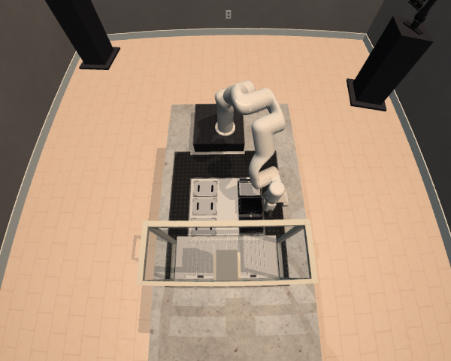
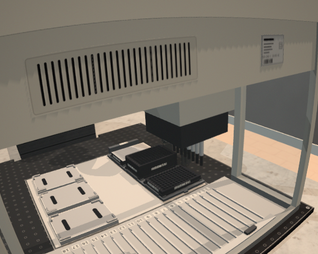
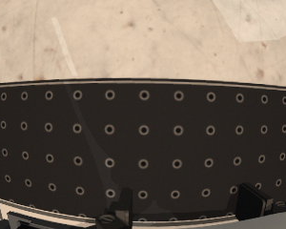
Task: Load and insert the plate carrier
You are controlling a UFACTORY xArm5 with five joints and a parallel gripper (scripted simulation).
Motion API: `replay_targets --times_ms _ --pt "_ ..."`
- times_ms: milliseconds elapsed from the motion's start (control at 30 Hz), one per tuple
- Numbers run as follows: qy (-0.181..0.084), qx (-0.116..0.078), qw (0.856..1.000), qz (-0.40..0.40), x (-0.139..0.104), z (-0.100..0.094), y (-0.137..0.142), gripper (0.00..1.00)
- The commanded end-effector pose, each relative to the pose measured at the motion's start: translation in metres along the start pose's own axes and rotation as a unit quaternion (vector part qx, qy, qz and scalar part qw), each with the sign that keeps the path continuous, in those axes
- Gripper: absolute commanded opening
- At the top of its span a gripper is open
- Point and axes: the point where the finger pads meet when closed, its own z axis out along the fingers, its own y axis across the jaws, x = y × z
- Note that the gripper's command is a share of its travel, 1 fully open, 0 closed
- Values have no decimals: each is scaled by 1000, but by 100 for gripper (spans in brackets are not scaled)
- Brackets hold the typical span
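The carrier PC7 (image 2: 155, 190) lies on the apron in front of the low-numbered tracks, off the rails (image 1: 252, 252) (image 2: 208, 210). The light plate B33 (image 1: 249, 189) (image 2: 130, 151) is on the site next to the handle (image 2: 126, 144). The tall black block B83 (image 1: 250, 204) (image 2: 151, 158) is on the middle site, and the low black plate B38 (image 1: 251, 229) (image 2: 175, 177) is on the far site. Fine seating and A1 corners cannot be told. My gripper (image 3: 188, 204) is open and empty, to the carrier's right in the top view.
Nests S1 (image 1: 205, 188) (image 2: 58, 179), S2 (image 1: 204, 206) (image 2: 68, 195) and S3 (image 1: 203, 229) (image 2: 81, 221) are empty. The instrument's frame (image 1: 225, 223) spans the rails, with a pipetting head (image 2: 186, 129) hanging inside. A dark block (image 2: 250, 229) at the rails' far end shows no light.
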Motion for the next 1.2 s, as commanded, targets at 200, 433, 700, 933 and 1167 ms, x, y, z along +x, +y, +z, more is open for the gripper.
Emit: replay_targets --times_ms 200,433,700,933,1167 --pt "6 0 1000 0 -4 -2 2 100" --pt "6 0 1000 0 -7 -2 2 100" --pt "6 0 1000 0 -10 -1 2 100" --pt "6 0 1000 0 -13 -1 2 100" --pt "6 0 1000 0 -13 -1 2 100"
